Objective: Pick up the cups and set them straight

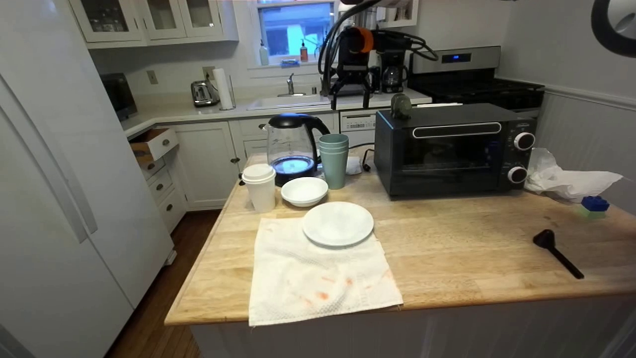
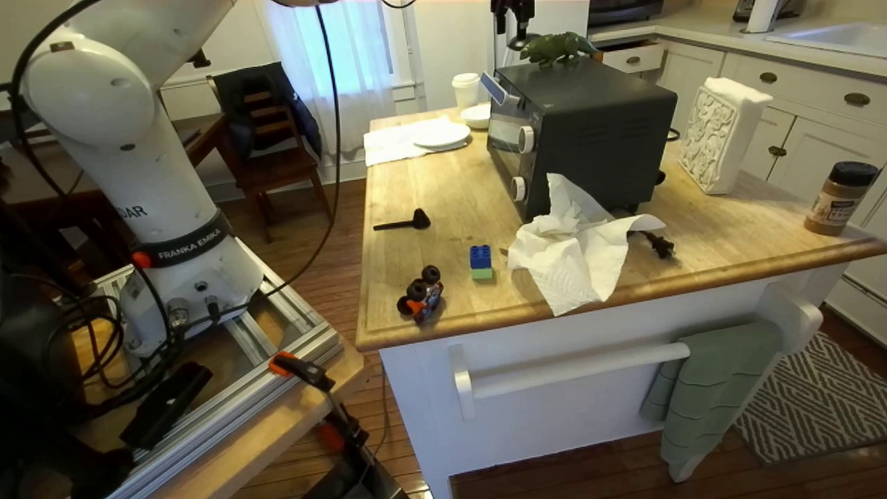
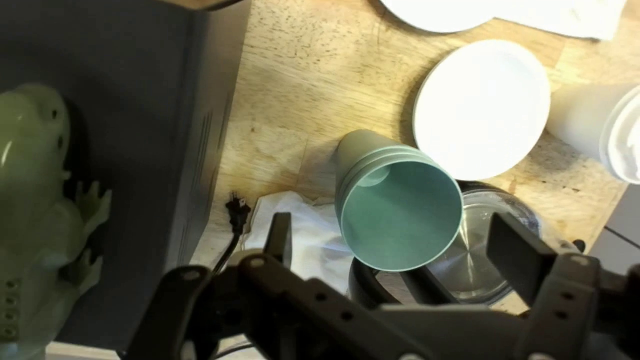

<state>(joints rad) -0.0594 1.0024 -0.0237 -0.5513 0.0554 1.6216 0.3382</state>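
The cups [image 1: 334,166] are pale teal-green tumblers nested in one upright stack beside the glass kettle and behind the white bowl. In the wrist view the stack [image 3: 400,215] shows its round open mouth from above. In an exterior view with the oven in front, the cups are hidden. My gripper [image 1: 350,104] is open and empty, pointing down, and hangs well above the counter between the kettle and oven. Its fingers also show in an exterior view [image 2: 511,29]. In the wrist view the open fingers [image 3: 392,237] stand wide apart either side of the stack's mouth, not touching it.
The black toaster oven [image 1: 447,154] with a green toy [image 1: 400,106] on top stands beside the cups. The kettle [image 1: 293,144], white bowl [image 1: 304,192], lidded white cup [image 1: 260,191] and plate [image 1: 338,223] stand close by. A plug [image 3: 237,210] and white cloth [image 3: 300,230] lie near.
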